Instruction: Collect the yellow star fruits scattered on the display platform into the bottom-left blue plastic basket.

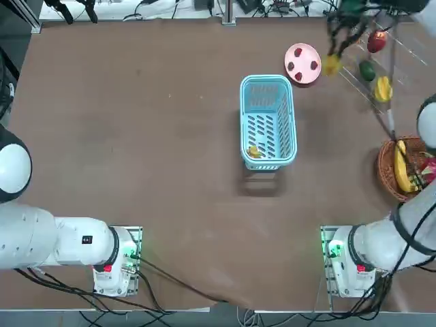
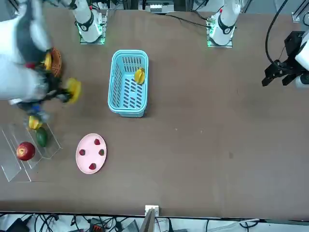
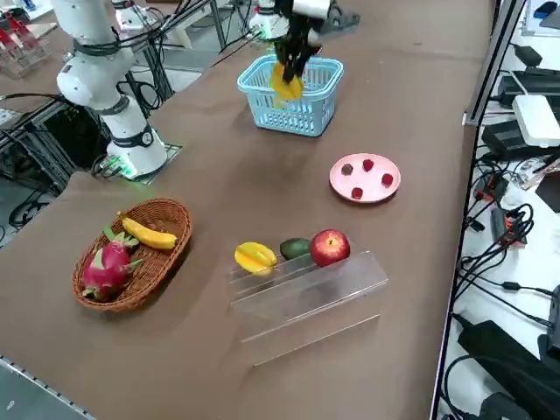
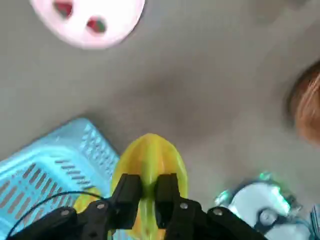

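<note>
Brown desk (image 1: 204,225) bears a clear tiered stand (image 3: 306,293) holding one star fruit (image 3: 255,257), a green fruit (image 3: 296,248) and a red apple (image 3: 330,248). Light blue plastic basket (image 1: 268,122): one star fruit (image 1: 254,152) inside. Pink plate (image 1: 302,63) is near the basket. Right hand (image 4: 149,200): closed on another star fruit (image 4: 150,170), above the desk.

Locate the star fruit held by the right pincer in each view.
Top view: upper right, just right of the pink plate.
Front view: upper left, left of the blue basket.
Right side view: upper middle, overlapping the basket.
Right wrist view: the star fruit is between the right pincer's fingers, basket alongside.
Shared landmark: blue basket.
</note>
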You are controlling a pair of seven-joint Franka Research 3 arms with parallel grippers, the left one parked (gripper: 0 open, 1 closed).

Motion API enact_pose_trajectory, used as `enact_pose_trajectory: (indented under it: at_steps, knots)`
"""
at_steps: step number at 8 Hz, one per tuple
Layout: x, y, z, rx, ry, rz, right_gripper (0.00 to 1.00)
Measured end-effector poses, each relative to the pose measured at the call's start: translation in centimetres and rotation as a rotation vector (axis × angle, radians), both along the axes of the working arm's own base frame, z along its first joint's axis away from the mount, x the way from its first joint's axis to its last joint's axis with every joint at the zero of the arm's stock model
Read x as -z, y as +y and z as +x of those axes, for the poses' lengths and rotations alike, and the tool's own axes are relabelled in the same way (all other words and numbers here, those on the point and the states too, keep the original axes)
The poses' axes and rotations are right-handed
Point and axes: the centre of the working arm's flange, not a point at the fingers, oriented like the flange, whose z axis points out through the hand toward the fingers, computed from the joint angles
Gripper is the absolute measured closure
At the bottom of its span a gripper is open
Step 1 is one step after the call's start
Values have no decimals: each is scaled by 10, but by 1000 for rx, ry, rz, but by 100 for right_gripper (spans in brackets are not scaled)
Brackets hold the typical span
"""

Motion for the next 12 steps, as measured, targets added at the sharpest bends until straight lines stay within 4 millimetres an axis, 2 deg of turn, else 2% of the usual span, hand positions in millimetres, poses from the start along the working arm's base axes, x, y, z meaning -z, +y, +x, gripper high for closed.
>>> enact_pose_trajectory:
  at_steps: [1, 2, 3, 4, 5, 6, 8, 9, 10, 11, 12]
  knots:
    - [12, 57, -24, 15, -2, -27, 79]
    - [28, 100, -47, 36, -21, -29, 79]
    - [44, 128, -68, 57, -50, -19, 79]
    - [57, 145, -87, 75, -79, -16, 79]
    - [68, 153, -104, 83, -84, -23, 78]
    - [79, 156, -116, 74, -67, -37, 65]
    - [96, 163, -135, 75, -44, -66, 27]
    - [94, 164, -135, 82, -50, -64, 9]
    - [84, 155, -128, 103, -64, -54, 0]
    - [65, 139, -111, 144, -89, -38, 0]
    - [38, 113, -87, 195, -120, -16, 0]
